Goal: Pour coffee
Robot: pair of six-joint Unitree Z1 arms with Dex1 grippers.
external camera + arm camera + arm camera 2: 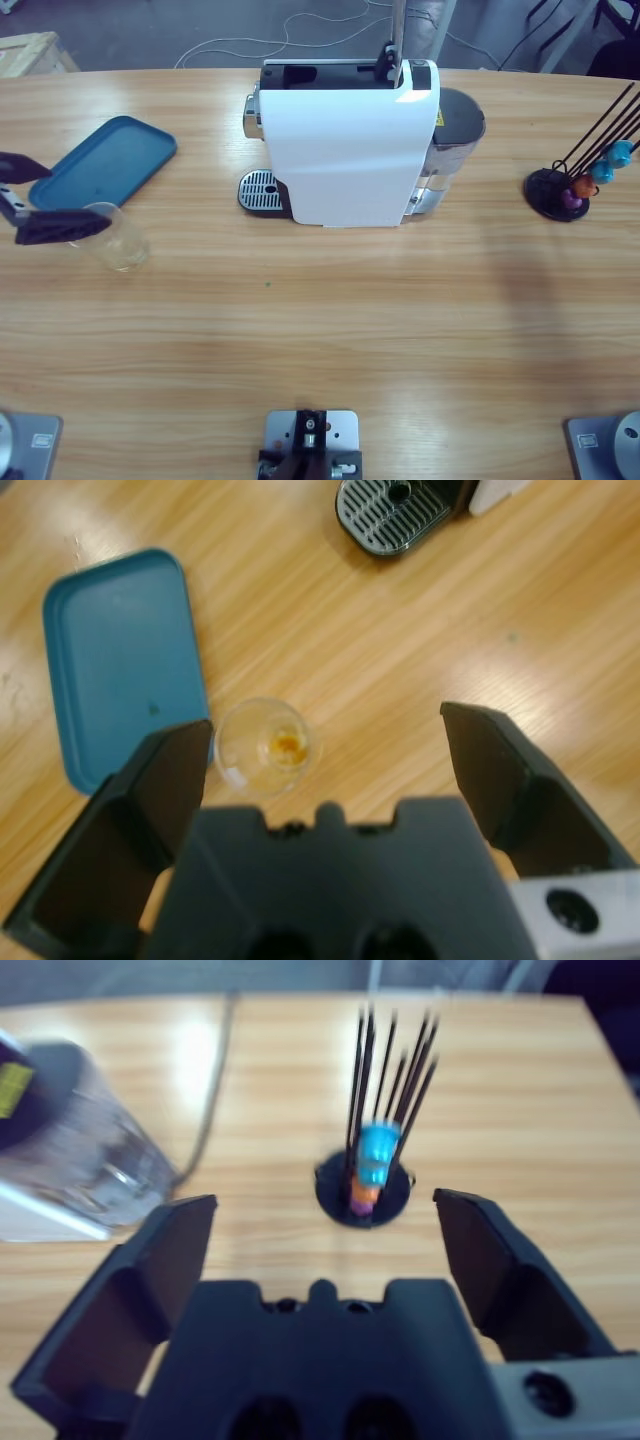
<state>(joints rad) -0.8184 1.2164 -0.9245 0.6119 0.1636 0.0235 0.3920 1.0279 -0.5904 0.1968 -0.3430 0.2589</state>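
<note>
Wood-grain table (320, 330) runs the full width under my overhead camera, and the white coffee machine (345, 140) stands at the far middle with its round drip grille (262, 191) jutting out on its left side. I read that grille as the spot where the cup has to end up, since the spout must sit above it. The clear cup (118, 235) stands upright at the left of the table, just near of the blue tray (100, 160) and well apart from the grille, with what looks like a small amber trace in its bottom in the left wrist view (265, 745). My left gripper (25, 197) comes in from the left edge with its jaws spread wide and nothing between them; one jaw overlaps the cup's rim from above, but I cannot tell whether it touches. In its own view (325, 750) the cup sits off toward the left jaw, so I judge I must shift sideways to centre it before closing. My right gripper (325, 1230) does not show overhead; its jaws are wide apart and empty, pointed at the black capsule stand (365, 1185) with its coloured pods at the far right, presumably waiting to fetch one.
</note>
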